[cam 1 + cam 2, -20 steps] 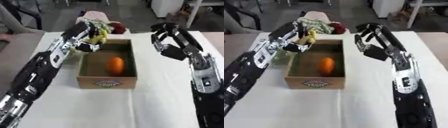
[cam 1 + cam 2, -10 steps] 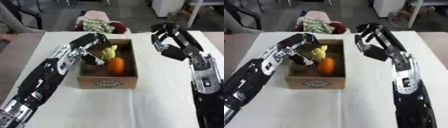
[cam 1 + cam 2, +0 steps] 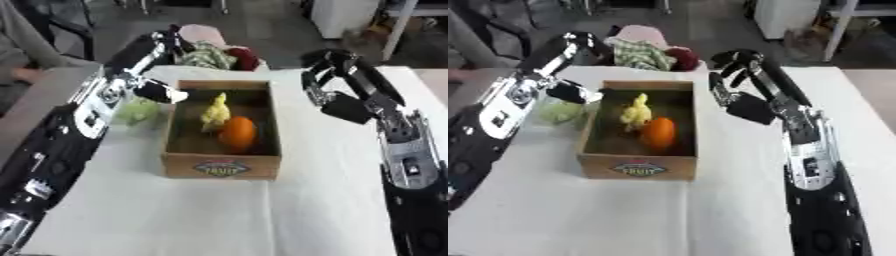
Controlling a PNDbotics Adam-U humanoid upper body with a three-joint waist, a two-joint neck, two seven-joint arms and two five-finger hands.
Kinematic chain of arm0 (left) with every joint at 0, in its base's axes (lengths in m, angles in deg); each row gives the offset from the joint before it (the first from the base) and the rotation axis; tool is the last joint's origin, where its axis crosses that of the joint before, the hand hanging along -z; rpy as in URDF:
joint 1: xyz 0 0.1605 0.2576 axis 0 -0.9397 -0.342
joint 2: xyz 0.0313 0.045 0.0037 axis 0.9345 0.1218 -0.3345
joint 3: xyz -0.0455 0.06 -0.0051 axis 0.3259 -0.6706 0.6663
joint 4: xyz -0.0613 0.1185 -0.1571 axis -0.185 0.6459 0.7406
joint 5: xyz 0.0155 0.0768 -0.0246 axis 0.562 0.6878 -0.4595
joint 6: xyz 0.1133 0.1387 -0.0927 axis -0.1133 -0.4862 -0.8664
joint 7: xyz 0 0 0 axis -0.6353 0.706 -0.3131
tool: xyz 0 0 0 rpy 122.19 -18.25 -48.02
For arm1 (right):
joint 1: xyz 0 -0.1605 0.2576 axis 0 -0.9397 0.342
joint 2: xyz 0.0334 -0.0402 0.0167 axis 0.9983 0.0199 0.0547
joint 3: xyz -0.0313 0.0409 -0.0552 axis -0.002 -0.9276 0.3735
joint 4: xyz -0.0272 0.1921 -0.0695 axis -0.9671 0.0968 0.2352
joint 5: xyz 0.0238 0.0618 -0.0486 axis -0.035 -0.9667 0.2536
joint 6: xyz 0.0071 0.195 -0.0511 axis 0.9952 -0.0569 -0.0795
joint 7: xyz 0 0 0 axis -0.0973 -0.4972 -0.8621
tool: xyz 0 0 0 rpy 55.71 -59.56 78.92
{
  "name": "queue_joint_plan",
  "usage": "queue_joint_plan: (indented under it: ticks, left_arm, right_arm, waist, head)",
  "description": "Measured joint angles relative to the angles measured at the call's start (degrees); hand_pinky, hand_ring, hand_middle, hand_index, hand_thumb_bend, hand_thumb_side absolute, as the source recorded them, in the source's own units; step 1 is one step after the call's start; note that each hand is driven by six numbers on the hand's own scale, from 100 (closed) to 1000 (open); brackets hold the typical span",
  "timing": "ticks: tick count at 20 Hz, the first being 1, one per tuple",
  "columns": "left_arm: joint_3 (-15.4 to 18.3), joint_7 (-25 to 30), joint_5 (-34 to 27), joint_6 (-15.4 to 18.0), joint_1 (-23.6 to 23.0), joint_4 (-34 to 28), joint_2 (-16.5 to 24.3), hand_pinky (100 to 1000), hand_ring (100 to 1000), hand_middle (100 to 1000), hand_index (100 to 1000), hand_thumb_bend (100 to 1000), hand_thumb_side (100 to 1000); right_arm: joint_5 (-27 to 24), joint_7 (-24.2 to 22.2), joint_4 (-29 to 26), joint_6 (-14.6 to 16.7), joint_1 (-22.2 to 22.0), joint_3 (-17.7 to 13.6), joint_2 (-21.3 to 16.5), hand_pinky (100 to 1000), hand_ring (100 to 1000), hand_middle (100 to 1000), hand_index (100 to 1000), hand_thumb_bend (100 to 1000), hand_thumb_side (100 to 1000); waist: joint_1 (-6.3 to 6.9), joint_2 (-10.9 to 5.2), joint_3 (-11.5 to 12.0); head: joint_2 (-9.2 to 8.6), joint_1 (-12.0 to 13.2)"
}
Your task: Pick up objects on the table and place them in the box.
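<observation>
Left eye view: box (image 3: 222, 166) sits mid-tabletop (image 3: 219, 215), holding an orange (image 3: 237, 133) touching a yellow item (image 3: 215, 111) behind it. A pale green object (image 3: 136, 111) lies on the cloth just left of the box, partly screened by the left arm. Left hand (image 3: 164, 40) reaches beyond the box's far left corner toward a heap of cloth (image 3: 210, 54) and a dark red item (image 3: 248, 58); fingers are open, holding nothing. Right hand (image 3: 332, 80) hovers right of the box, fingers curled, holding nothing.
</observation>
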Motion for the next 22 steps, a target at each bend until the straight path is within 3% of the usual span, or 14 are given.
queue_joint_plan:
  ticks: [7,15,22]
  left_arm:
    - [2.87,1.10,-0.94,-5.34,-3.10,5.26,6.44,804,722,707,795,514,309]
    - [2.84,0.67,6.24,-4.86,-2.09,17.49,5.49,816,778,774,802,556,342]
    - [3.71,-5.34,12.25,-6.16,0.49,24.71,1.38,846,833,831,818,594,319]
  right_arm:
    - [0.07,-0.03,0.01,0.01,-0.02,-0.01,-0.42,568,687,701,828,100,646]
    - [0.21,-0.28,0.20,0.27,-0.01,0.01,-0.41,569,689,701,828,100,637]
    - [0.22,-0.40,0.56,0.61,0.04,0.03,-0.36,570,690,700,828,100,639]
  waist:
    - [0.23,0.00,0.28]
    - [-0.01,0.02,0.09]
    - [-0.43,0.17,-0.59]
  head:
    - [0.00,-0.43]
    - [0.01,-0.40]
    - [0.02,-0.29]
